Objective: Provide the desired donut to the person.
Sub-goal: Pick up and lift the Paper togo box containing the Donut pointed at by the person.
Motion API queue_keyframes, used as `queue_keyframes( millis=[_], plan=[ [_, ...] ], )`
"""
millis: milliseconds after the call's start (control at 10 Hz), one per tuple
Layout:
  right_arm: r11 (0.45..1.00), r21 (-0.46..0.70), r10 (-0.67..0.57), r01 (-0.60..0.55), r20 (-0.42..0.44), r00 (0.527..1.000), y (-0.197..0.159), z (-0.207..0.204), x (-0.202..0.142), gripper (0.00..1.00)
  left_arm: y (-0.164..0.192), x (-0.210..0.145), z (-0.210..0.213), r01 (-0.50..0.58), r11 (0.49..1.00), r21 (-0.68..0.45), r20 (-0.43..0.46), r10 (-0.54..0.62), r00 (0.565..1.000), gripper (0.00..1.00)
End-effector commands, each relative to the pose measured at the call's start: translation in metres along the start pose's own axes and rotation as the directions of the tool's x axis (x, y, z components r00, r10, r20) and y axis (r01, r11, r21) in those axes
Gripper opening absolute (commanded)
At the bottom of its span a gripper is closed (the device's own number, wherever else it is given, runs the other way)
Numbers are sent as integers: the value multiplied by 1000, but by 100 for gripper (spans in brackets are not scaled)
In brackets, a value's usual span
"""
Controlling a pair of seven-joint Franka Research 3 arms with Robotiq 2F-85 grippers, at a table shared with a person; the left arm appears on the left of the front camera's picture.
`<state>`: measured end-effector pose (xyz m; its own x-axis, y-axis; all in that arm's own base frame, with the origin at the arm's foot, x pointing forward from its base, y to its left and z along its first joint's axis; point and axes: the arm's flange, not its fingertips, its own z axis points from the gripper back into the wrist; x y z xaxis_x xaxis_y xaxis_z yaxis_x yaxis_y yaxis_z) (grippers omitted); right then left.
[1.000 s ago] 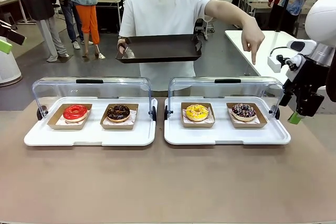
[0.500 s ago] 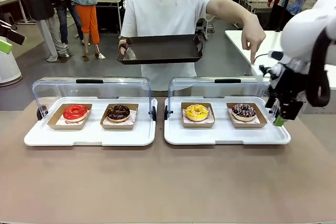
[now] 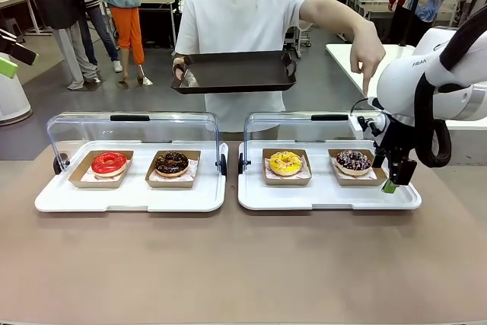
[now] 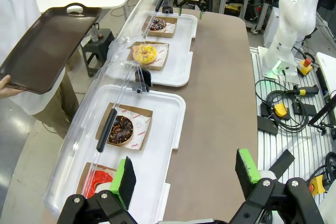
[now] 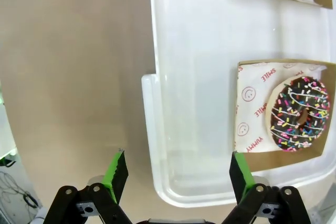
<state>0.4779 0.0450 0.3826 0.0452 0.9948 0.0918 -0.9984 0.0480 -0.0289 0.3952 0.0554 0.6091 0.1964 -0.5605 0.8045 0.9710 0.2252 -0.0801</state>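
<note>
The person [image 3: 243, 20] in a white shirt stands across the table, holding a dark tray [image 3: 232, 71] in one hand. The other hand [image 3: 367, 57] points a finger down at the sprinkled chocolate donut [image 3: 353, 160], which lies in a cardboard box at the right end of the right white tray [image 3: 327, 197]. My right gripper [image 3: 392, 182] hangs open just right of that donut [image 5: 299, 113], over the tray's end [image 5: 178, 174]. The yellow donut [image 3: 285, 162] sits to its left. My left gripper [image 4: 186, 171] is open and holds nothing, high above the left tray's end.
The left white tray [image 3: 129, 197] holds a red donut [image 3: 109, 163] and a plain chocolate donut [image 3: 172, 162]. Clear lids [image 3: 133, 131] stand raised behind both trays. Brown tabletop [image 3: 243, 264] lies bare in front. Bystanders walk in the background.
My right arm has swung in from the right and come down to the right tray's end, beside the sprinkled donut. The person still points and holds the dark tray.
</note>
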Motion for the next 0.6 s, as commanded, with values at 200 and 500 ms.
queue_keyframes(
  millis=[200,500],
  plan=[
    [1000,0,0,0,0,1000,0,0,0,100,0,0,1,2,1000,-2,2,-2,1000,100],
    [1000,-1,1,-1,-1,1000,0,0,1,100,0,0,1,2,1000,-2,2,-2,1000,100]
  ],
)
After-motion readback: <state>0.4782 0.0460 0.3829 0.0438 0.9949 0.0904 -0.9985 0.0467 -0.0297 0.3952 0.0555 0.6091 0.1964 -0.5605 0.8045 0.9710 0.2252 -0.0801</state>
